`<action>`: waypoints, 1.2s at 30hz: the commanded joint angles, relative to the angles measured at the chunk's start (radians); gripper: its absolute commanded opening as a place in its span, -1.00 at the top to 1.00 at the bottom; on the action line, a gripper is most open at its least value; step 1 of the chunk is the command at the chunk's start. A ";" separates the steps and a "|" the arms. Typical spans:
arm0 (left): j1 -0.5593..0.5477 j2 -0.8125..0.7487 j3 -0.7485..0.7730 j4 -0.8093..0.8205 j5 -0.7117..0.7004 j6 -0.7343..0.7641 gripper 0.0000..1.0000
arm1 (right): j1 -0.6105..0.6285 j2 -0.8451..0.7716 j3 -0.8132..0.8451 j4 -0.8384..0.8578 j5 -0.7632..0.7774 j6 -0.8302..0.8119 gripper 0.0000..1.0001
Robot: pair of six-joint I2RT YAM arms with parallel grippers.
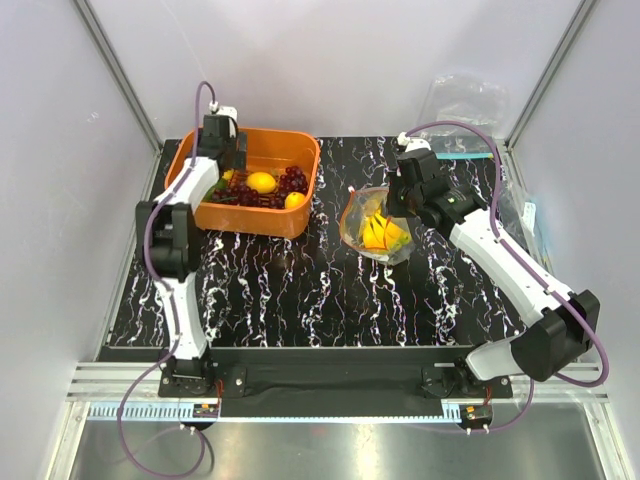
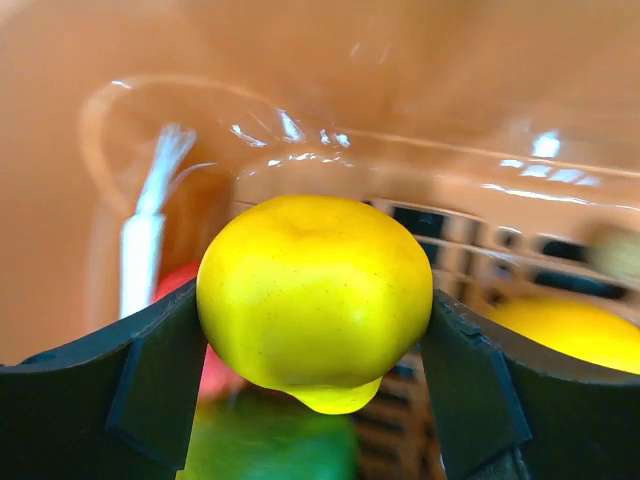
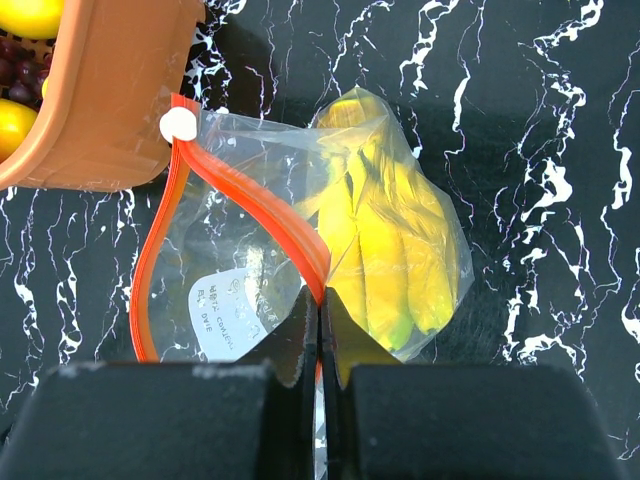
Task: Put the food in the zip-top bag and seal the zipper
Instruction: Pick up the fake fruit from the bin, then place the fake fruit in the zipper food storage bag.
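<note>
Squeezing left gripper [image 2: 315, 345]: jaws hug a yellow lemon [image 2: 315, 285] inside the orange basket [image 1: 250, 218], 11 o'clock.
Right gripper [image 3: 320, 325]: jaws pinched on the zipper [image 3: 250, 205].
Zip-top bag [image 3: 225, 270]: 3 o'clock of basket, banana bunch [image 3: 385, 250] inside.

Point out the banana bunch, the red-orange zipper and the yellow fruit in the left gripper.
banana bunch [image 3: 385, 250], right wrist view, middle of the bunch.
zipper [image 3: 250, 205], right wrist view, midway along the red-orange strip's right lip.
yellow fruit [image 2: 315, 295], left wrist view, centre of its front face.
</note>
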 commanded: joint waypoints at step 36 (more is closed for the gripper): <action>-0.617 -0.869 -0.750 0.711 0.293 -0.385 -0.14 | -0.001 -0.056 0.041 -0.005 -0.118 0.096 1.00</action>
